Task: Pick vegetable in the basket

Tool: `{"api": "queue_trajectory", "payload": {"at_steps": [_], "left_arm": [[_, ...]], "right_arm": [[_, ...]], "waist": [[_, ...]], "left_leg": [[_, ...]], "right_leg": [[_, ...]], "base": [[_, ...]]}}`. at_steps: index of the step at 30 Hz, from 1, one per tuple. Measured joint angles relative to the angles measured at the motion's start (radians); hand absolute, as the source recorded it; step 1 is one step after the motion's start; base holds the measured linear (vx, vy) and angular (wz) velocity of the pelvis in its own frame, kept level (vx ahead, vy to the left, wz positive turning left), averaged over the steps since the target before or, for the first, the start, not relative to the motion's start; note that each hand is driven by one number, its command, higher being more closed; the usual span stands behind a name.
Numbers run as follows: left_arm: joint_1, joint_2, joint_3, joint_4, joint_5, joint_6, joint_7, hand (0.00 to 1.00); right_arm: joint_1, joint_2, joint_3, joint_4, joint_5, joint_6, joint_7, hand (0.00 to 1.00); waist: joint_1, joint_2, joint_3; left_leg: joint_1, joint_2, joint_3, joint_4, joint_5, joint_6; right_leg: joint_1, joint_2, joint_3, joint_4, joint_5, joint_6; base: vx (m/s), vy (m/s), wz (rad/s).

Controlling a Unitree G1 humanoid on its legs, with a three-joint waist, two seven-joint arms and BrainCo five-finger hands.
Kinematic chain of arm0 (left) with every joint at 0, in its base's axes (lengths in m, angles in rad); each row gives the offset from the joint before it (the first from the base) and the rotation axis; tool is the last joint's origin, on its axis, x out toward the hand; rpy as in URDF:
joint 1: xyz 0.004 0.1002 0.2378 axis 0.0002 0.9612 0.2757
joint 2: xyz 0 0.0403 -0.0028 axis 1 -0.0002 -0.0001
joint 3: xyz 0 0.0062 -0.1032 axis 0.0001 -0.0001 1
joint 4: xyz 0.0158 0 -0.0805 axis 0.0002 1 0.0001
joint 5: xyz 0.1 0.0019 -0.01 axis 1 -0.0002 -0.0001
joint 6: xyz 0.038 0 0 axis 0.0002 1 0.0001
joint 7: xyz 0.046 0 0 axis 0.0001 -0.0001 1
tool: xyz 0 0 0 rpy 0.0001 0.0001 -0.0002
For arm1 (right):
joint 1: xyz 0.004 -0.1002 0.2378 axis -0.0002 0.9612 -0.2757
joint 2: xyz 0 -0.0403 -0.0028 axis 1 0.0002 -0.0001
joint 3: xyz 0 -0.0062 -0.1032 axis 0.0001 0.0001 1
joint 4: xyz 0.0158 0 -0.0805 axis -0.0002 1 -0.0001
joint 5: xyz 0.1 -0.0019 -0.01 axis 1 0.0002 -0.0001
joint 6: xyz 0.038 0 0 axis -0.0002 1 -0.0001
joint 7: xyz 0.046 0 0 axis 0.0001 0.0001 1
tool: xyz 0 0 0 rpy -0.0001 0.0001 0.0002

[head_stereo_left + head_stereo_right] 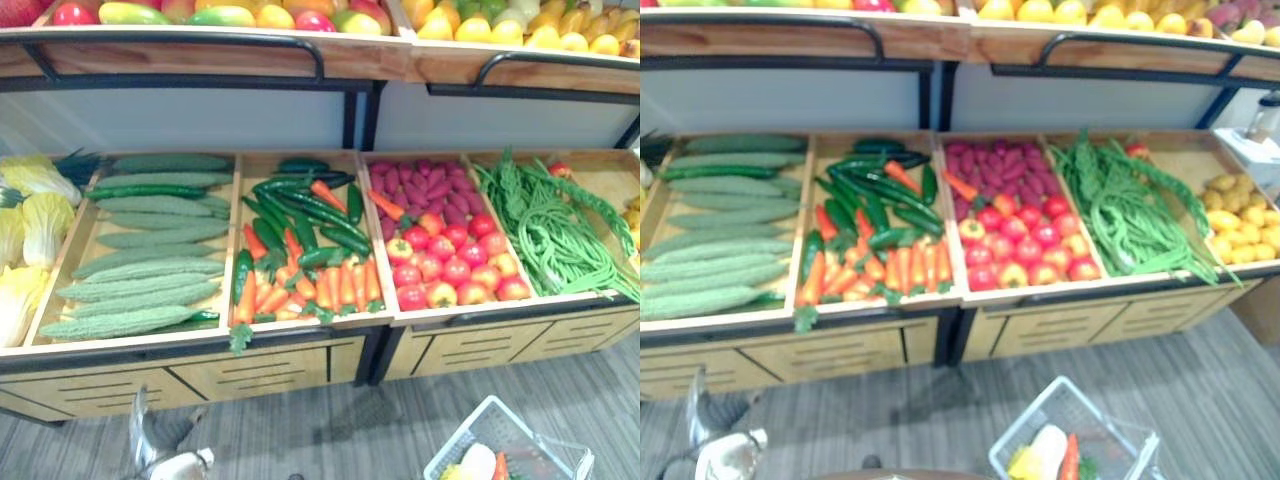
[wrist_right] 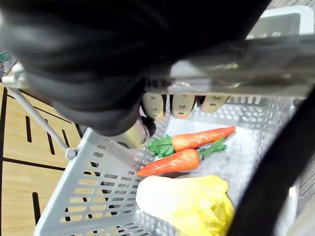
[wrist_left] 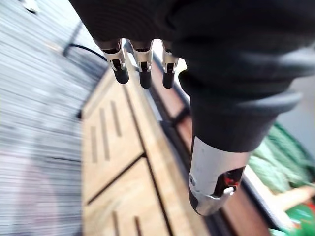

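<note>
Carrots [image 2: 172,163] lie in the basket [image 2: 88,196] under the right hand [image 2: 183,104].

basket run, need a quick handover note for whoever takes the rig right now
Left hand: open, empty, hanging by the wooden front of the stand.
Right hand: curled round the handle of the basket.
Done: two carrots and a cabbage lie in the basket.
To do: likely more vegetables from the stand.

Partly out of sight.
Cut by lower edge: basket [image 1: 470,436]; by left edge: cabbages [image 1: 38,225]; partly behind basket handle [image 2: 236,64]: right hand [image 2: 182,105].
</note>
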Motion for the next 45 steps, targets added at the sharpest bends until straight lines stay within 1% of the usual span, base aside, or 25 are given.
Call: {"api": "queue_trajectory", "payload": {"at_steps": [2,4,7,10,14,16,21,24,27,28,29,30,31,32,33,34,35,37,38,39,40,41,42,44,45], "left_arm": [[0.0,-0.023,0.06,0.099,-0.046,0.012,0.008,0.0],[0.013,-0.046,0.107,0.223,-0.163,0.019,0.001,0.0],[0.021,-0.063,0.114,0.335,-0.21,0.035,-0.026,0.0],[0.019,-0.075,0.1,0.357,-0.196,0.048,-0.065,0.0],[-0.004,-0.058,0.051,0.389,-0.173,0.06,-0.14,0.0],[-0.02,-0.05,0.022,0.41,-0.149,0.058,-0.172,0.0],[-0.032,-0.036,-0.06,0.431,-0.148,0.055,-0.244,0.0],[-0.034,-0.02,-0.102,0.463,-0.148,0.052,-0.278,0.0],[-0.028,-0.021,-0.136,0.463,-0.148,0.049,-0.292,0.0],[-0.026,-0.02,-0.147,0.463,-0.148,0.048,-0.296,0.0],[-0.027,-0.017,-0.152,0.463,-0.148,0.048,-0.301,0.0],[-0.04,-0.01,-0.171,0.463,-0.148,0.047,-0.308,0.0],[-0.047,-0.007,-0.182,0.463,-0.148,0.046,-0.309,0.0],[-0.065,-0.002,-0.216,0.464,-0.147,0.046,-0.311,0.0],[-0.074,0.003,-0.248,0.464,-0.147,0.042,-0.312,0.0],[-0.079,0.008,-0.26,0.464,-0.147,0.039,-0.311,0.0],[-0.088,0.022,-0.288,0.468,-0.147,0.036,-0.312,0.0],[-0.11,0.032,-0.298,0.493,-0.125,0.033,-0.312,0.0],[-0.12,0.033,-0.301,0.493,-0.12,0.032,-0.312,0.0],[-0.132,0.028,-0.306,0.49,-0.119,0.029,-0.313,0.0],[-0.139,0.028,-0.306,0.481,-0.119,0.028,-0.314,0.0],[-0.14,0.028,-0.308,0.458,-0.118,0.025,-0.317,0.0],[-0.13,0.025,-0.308,0.455,-0.118,0.026,-0.32,0.0],[-0.11,0.023,-0.308,0.456,-0.119,0.027,-0.322,0.0],[-0.101,0.024,-0.3,0.456,-0.119,0.031,-0.324,0.0]], "right_arm": [[-0.002,0.002,0.006,0.0,0.0,-0.001,-0.009,1.0],[-0.015,0.001,0.011,0.0,-0.011,0.0,-0.019,1.0],[-0.02,0.001,0.024,0.001,-0.013,0.003,-0.021,1.0],[-0.023,0.001,0.026,0.004,-0.013,0.01,-0.022,1.0],[-0.035,0.001,0.036,0.008,-0.013,0.012,-0.028,1.0],[-0.033,0.001,0.038,0.011,-0.013,0.012,-0.028,1.0],[-0.033,0.0,0.045,0.012,-0.018,0.012,-0.019,1.0],[-0.039,-0.001,0.045,0.012,-0.03,0.013,-0.014,1.0],[-0.045,-0.004,0.045,0.012,-0.04,0.013,-0.006,1.0],[-0.047,-0.005,0.045,0.012,-0.04,0.013,-0.002,1.0],[-0.051,-0.004,0.045,0.012,-0.04,0.013,-0.002,1.0],[-0.057,-0.008,0.045,0.008,-0.039,0.01,0.0,1.0],[-0.058,-0.009,0.044,0.004,-0.038,0.01,0.001,1.0],[-0.057,-0.01,0.04,0.0,-0.037,0.004,0.001,1.0],[-0.058,-0.007,0.033,-0.008,-0.035,-0.007,0.004,1.0],[-0.058,-0.006,0.033,-0.015,-0.034,-0.013,0.005,1.0],[-0.066,-0.004,0.04,-0.021,-0.028,-0.026,0.008,1.0],[-0.076,-0.004,0.07,-0.039,-0.002,-0.031,0.009,1.0],[-0.077,-0.005,0.097,-0.046,0.008,-0.032,0.013,1.0],[-0.094,-0.008,0.117,-0.051,0.01,-0.034,0.012,1.0],[-0.097,-0.008,0.118,-0.063,0.01,-0.034,0.013,1.0],[-0.101,-0.02,0.113,-0.065,0.029,-0.028,0.005,1.0],[-0.098,-0.035,0.115,-0.038,0.031,-0.024,0.004,1.0],[-0.087,-0.033,0.13,-0.038,0.029,-0.029,0.004,1.0],[-0.089,-0.028,0.132,-0.037,0.029,-0.027,0.004,1.0]], "waist": [[-0.001,0.003,0.0],[0.0,0.007,0.0],[-0.004,0.011,0.0],[-0.009,0.013,0.002],[-0.027,0.014,0.003],[-0.027,0.014,0.003],[-0.029,0.013,0.003],[-0.029,0.015,0.005],[-0.028,0.016,0.013],[-0.028,0.006,0.023],[-0.028,0.005,0.034],[-0.03,0.006,0.061],[-0.032,0.005,0.069],[-0.036,0.017,0.082],[-0.043,0.026,0.088],[-0.047,0.031,0.092],[-0.049,0.037,0.103],[-0.052,0.052,0.118],[-0.054,0.069,0.125],[-0.051,0.082,0.152],[-0.059,0.08,0.166],[-0.059,0.073,0.18],[-0.052,0.075,0.181],[-0.052,0.073,0.181],[-0.05,0.066,0.178]], "left_leg": [[0.004,0.003,0.005,0.0,-0.001,-0.002],[0.03,0.008,0.04,-0.001,-0.011,-0.007],[0.053,0.011,0.062,-0.001,-0.018,-0.013],[0.055,0.012,0.065,-0.001,-0.019,-0.013],[0.055,0.01,0.065,-0.001,-0.021,-0.013],[0.055,0.009,0.065,-0.001,-0.022,-0.014],[0.057,0.009,0.067,0.0,-0.026,-0.017],[0.075,0.009,0.077,0.0,-0.036,-0.02],[0.104,0.01,0.109,0.006,-0.051,-0.023],[0.11,0.01,0.122,0.023,-0.069,-0.022],[0.103,0.014,0.123,0.065,-0.093,-0.021],[0.077,0.03,0.123,0.17,-0.153,-0.019],[0.06,0.04,0.123,0.225,-0.181,-0.016],[0.018,0.065,0.124,0.335,-0.235,-0.01],[-0.023,0.087,0.128,0.414,-0.276,-0.006],[-0.036,0.094,0.136,0.44,-0.29,-0.003],[-0.044,0.114,0.182,0.465,-0.312,0.001],[-0.035,0.15,0.272,0.473,-0.332,0.009],[-0.023,0.167,0.348,0.445,-0.322,0.033],[-0.001,0.19,0.444,0.41,-0.307,0.055],[0.01,0.19,0.475,0.395,-0.303,0.06],[0.053,0.182,0.545,0.353,-0.285,0.069],[0.093,0.18,0.62,0.312,-0.266,0.07],[0.131,0.171,0.704,0.272,-0.247,0.066],[0.14,0.165,0.769,0.262,-0.238,0.065]], "right_leg": [[0.0,0.002,0.007,-0.001,-0.001,0.001],[0.002,0.004,0.041,-0.003,-0.001,0.001],[0.011,0.007,0.065,-0.006,0.0,0.001],[0.011,0.008,0.067,-0.008,0.0,0.001],[0.013,0.007,0.067,-0.011,0.0,0.001],[0.013,0.006,0.067,-0.012,-0.001,0.001],[0.014,0.007,0.071,-0.013,-0.001,0.001],[0.022,0.007,0.086,-0.012,-0.003,0.004],[0.028,0.006,0.117,-0.004,-0.007,0.009],[0.021,0.0,0.133,0.02,-0.019,0.012],[0.018,-0.005,0.14,0.042,-0.03,0.012],[0.01,-0.017,0.149,0.094,-0.056,0.012],[0.0,-0.021,0.157,0.118,-0.068,0.013],[-0.022,-0.022,0.172,0.161,-0.079,0.022],[-0.048,-0.016,0.196,0.179,-0.074,0.029],[-0.061,-0.012,0.213,0.183,-0.065,0.039],[-0.094,0.0,0.266,0.181,-0.029,0.039],[-0.144,0.037,0.318,0.151,0.084,0.005],[-0.157,0.061,0.319,0.063,0.203,-0.012],[-0.163,0.062,0.227,0.091,0.23,-0.046],[-0.19,0.049,0.152,0.212,0.144,-0.085],[-0.208,0.01,0.031,0.431,0.006,-0.133],[-0.176,-0.012,-0.058,0.553,-0.043,-0.148],[-0.115,-0.03,-0.107,0.608,-0.052,-0.149],[-0.079,-0.05,-0.116,0.603,-0.054,-0.144]], "base": [[-0.01,0.001,-0.11],[0.0,0.007,-0.39],[0.01,-0.006,-0.28],[0.01,-0.008,-0.04],[0.0,0.0,0.0],[0.0,0.0,0.0],[0.01,-0.004,-0.02],[0.03,-0.01,-0.14],[0.03,0.002,-0.28],[0.03,0.023,-0.36],[0.02,0.021,-0.26],[0.01,0.016,-0.16],[-0.02,0.023,-0.21],[-0.04,0.051,-0.31],[-0.04,0.066,-0.4],[-0.05,0.132,-0.71],[-0.06,0.137,-1.03],[-0.13,0.203,-1.52],[-0.2,0.216,-1.88],[-0.19,0.169,-1.66],[-0.16,0.148,-1.56],[-0.12,0.167,-1.51],[-0.1,0.152,-1.59],[-0.08,0.065,-1.5],[-0.06,-0.01,-1.65]]}}
